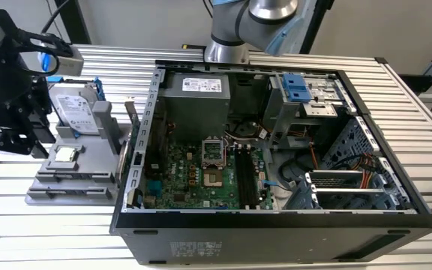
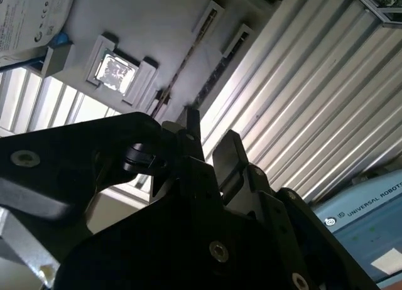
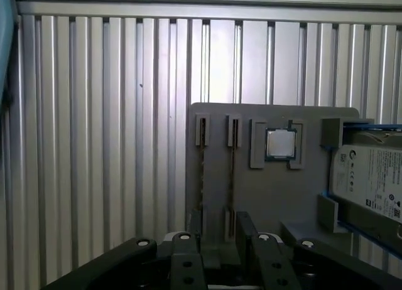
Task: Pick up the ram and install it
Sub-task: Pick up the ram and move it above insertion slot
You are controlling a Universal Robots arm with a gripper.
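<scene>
My main worry is the grasp. The gripper [image 2: 210, 142] hangs over the grey holder [image 3: 301, 196] with its jaws apart and nothing between them. The ram [image 3: 232, 177] stands on edge in a narrow slot, with a second stick [image 3: 202, 171] in the slot just beside it. If I come down off-line, one finger could land on the board's top edge, or the jaws could straddle both sticks and drag the wrong one out. A tilted pull could also jam the thin board in its slot and lift the whole holder off the worktop [image 1: 51, 230]. I judge the carry risky too, because in the exterior view the computer case [image 1: 276, 236] sits at three o'clock from the holder, and its raised wall could clip a low-held stick. Besides the two sticks, the holder carries a silver processor [image 3: 280, 143] in a square recess and a hard drive [image 3: 367, 177] in a blue frame. The case lies open, showing the green motherboard [image 1: 186, 174]. The long memory slots [image 1: 246, 177], toward four o'clock on the board, look unfilled.
</scene>
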